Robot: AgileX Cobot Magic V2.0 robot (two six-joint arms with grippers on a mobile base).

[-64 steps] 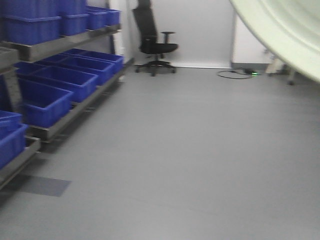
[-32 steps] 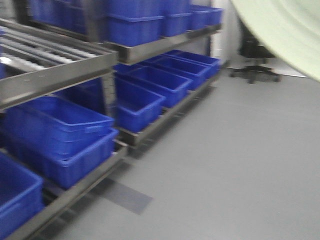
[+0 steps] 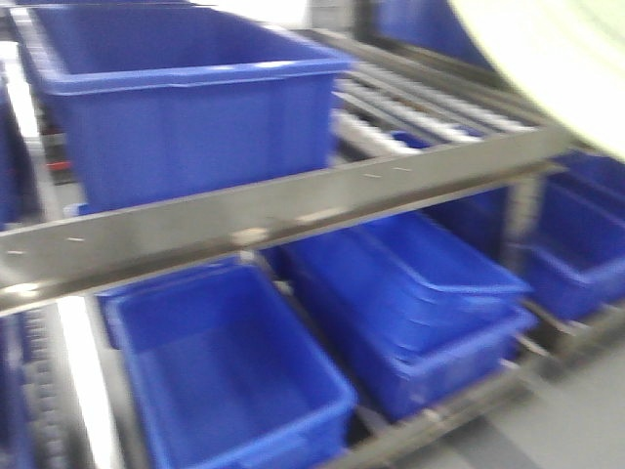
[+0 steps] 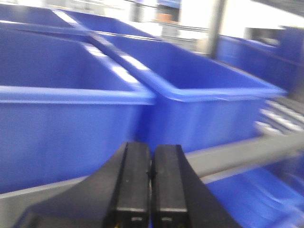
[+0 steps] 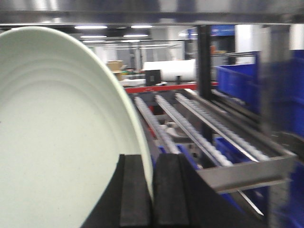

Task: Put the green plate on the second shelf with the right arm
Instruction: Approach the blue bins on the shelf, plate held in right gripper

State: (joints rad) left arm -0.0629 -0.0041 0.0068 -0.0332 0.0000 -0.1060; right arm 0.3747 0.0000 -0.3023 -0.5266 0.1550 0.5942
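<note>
The left gripper [image 4: 151,151] had two matte black fingers [image 4: 135,180], flat and blocky, widening below into a broad black base, with a small pale mark low on each. The right gripper [image 5: 153,164] showed the same pair of square-edged black fingers [image 5: 135,190], dull and rubbery-looking.
</note>
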